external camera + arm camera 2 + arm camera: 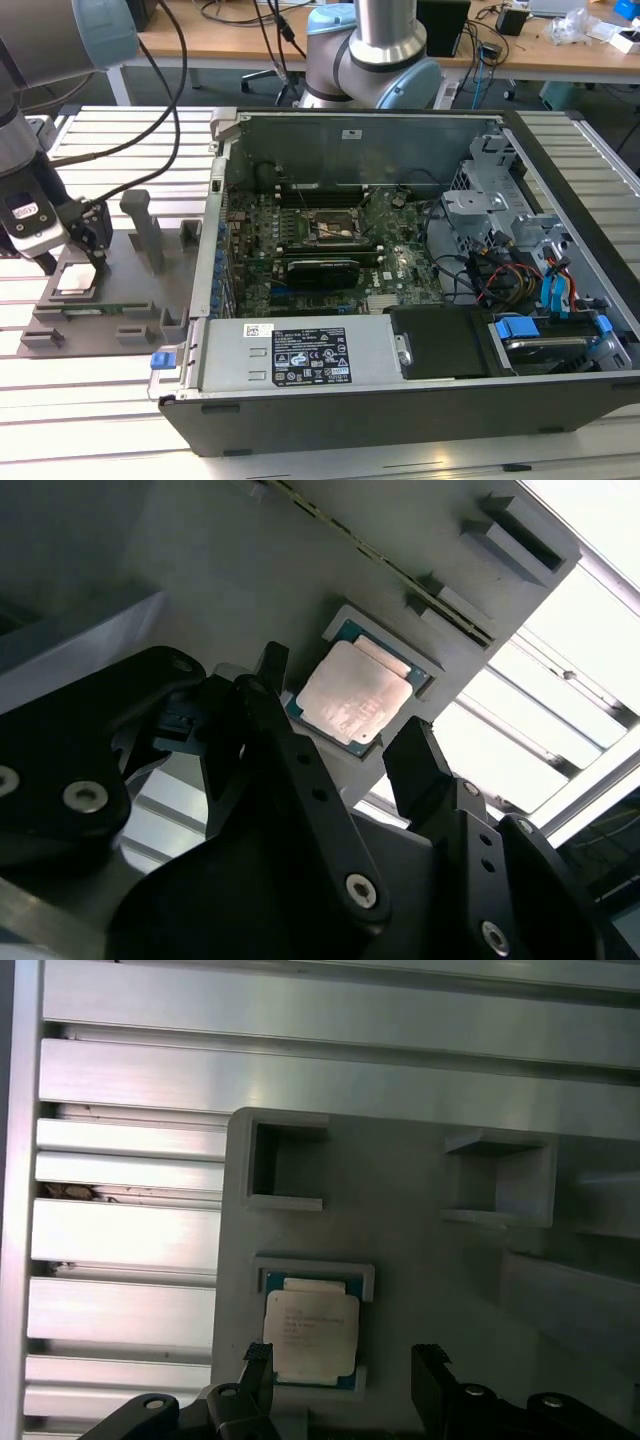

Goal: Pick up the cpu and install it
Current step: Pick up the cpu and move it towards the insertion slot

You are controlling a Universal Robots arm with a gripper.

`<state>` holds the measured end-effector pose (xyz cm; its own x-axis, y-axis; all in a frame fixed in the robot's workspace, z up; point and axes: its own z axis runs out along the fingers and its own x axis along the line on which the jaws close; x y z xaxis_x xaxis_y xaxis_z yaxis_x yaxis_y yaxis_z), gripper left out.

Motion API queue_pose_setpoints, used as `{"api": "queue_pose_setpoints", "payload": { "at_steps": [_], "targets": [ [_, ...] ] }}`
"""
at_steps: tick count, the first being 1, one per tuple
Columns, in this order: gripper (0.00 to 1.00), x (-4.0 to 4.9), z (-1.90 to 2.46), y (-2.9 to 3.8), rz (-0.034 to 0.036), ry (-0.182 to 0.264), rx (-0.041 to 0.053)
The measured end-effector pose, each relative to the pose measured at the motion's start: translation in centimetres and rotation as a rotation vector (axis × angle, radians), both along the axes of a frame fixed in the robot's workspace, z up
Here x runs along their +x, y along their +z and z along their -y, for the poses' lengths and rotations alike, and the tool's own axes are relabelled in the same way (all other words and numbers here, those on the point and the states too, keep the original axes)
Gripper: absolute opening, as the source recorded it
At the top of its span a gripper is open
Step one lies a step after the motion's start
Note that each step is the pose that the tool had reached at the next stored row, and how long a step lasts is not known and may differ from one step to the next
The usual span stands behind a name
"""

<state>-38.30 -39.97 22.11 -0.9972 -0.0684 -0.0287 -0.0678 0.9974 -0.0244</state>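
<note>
The cpu (75, 281) is a small pale square chip lying flat in a shallow recess of the grey fixture plate (135, 300), at the exterior view's left. Both wrist views show its silver top (352, 692) (311, 1332) with a green rim around it. My gripper (72, 262) hangs just above the chip, open, with one black finger (270, 675) at one edge of it and the other finger (420, 755) standing off the opposite side. Nothing is held between them. The dark square socket (335, 228) sits on the motherboard inside the open computer case (400, 300).
Upright grey posts (145, 225) rise from the fixture plate between my gripper and the case wall. The case holds cables, a drive cage (500, 200) and a power supply (300, 355). Ribbed aluminium table slats (130, 1230) surround the plate. A second robot base (375, 50) stands behind the case.
</note>
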Motion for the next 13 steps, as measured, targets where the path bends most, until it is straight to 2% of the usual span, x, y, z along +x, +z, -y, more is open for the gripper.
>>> {"api": "queue_pose_setpoints", "payload": {
  "at_steps": [13],
  "targets": [
    [0.66, 0.00, 0.00, -0.84, -0.0001, 0.000, 0.0000]
  ]
}}
